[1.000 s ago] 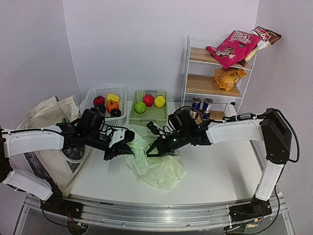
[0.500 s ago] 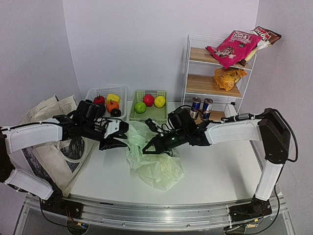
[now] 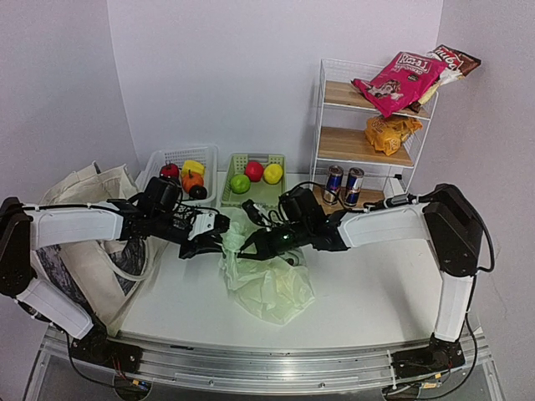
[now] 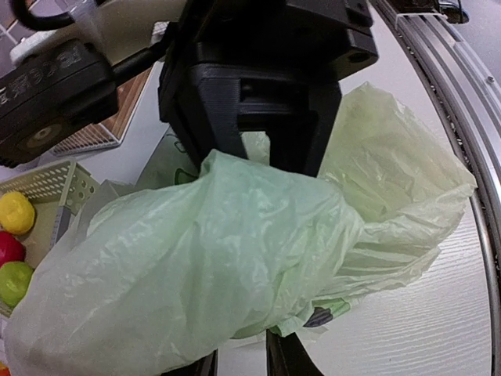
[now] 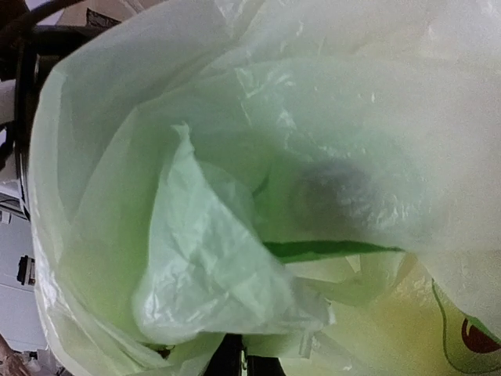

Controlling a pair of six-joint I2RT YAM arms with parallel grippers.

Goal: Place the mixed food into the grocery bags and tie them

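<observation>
The pale-green plastic bag point(image 3: 269, 282) lies crumpled mid-table, its top bunched up between my two grippers. My left gripper point(image 3: 217, 241) is at the bag's left edge. In the left wrist view the film point(image 4: 235, 258) drapes over its fingers point(image 4: 288, 360), which stand a narrow gap apart. My right gripper point(image 3: 251, 247) is shut on the bag's film point(image 5: 219, 258), its fingers point(image 5: 235, 362) together. A dark round shape point(image 5: 344, 196) shows through the film. The cream canvas tote point(image 3: 79, 209) stands at far left. Snack packets point(image 3: 397, 79) and two cans point(image 3: 344, 180) sit on the shelf.
A white basket point(image 3: 159, 163) and a green basket point(image 3: 236, 163) with fruit stand behind the bag. The wire shelf point(image 3: 322, 125) stands at the back right. The right gripper's black body point(image 4: 258, 86) fills the top of the left wrist view.
My left gripper has opened a little at the bag. My right gripper has drawn the bag's top left, bunching it.
</observation>
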